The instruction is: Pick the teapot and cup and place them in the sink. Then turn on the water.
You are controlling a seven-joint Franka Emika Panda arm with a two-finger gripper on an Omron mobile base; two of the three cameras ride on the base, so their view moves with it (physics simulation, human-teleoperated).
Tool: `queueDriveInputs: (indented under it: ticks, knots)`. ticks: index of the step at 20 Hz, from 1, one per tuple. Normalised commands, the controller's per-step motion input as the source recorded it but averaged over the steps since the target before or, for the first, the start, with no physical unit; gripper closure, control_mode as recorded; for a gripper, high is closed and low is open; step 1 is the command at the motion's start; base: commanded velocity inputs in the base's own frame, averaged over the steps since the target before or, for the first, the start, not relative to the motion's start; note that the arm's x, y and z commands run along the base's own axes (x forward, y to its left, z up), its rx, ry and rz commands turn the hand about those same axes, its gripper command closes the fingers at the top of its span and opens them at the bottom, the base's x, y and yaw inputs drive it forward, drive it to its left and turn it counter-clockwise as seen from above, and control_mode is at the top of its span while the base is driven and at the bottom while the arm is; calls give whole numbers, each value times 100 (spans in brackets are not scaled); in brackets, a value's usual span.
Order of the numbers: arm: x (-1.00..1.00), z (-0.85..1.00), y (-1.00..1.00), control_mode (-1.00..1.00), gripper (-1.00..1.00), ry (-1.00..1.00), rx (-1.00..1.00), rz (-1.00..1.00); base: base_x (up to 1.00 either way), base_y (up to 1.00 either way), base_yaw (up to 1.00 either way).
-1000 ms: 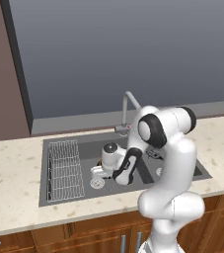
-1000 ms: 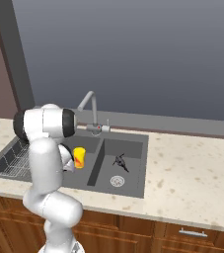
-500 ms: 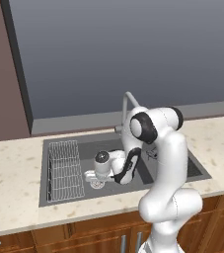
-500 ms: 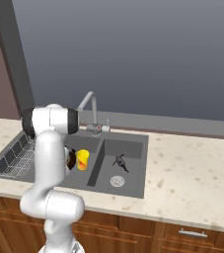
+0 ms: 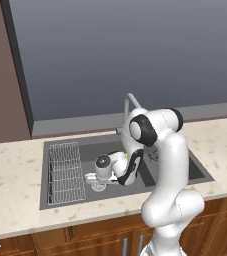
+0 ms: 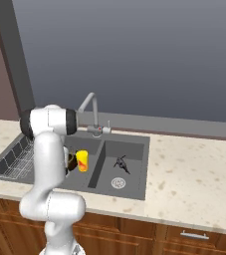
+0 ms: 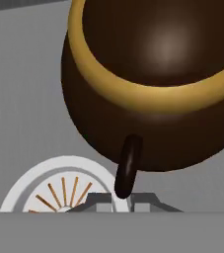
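My end effector [image 7: 114, 196] is closed on the thin handle of the teapot [image 7: 153, 84], which is low beside the round drain [image 7: 64, 190] in the left basin of the sink [image 5: 75, 200]. I judge the grip to be narrow, so the teapot could swing or slip and fall hard if I open too early. The cup [image 6: 81, 160] stands in the same basin, beside the divider; the wire rack [image 5: 65, 170] is empty.

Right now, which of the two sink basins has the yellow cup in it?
The basin beside the wire rack, where the cup stands by the divider; the other basin holds a small dark object.
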Motion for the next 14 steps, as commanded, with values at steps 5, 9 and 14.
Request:
queueDriveInputs:
  ticks: [5,9,14]
  knots:
    - [1,1,0,-100,-100,0,0,-1,0,0,0]
    - [-7,41,-1,-100,-100,0,0,0,0,0,0]
    - [-20,66,-1,-100,-100,0,0,0,0,0,0]
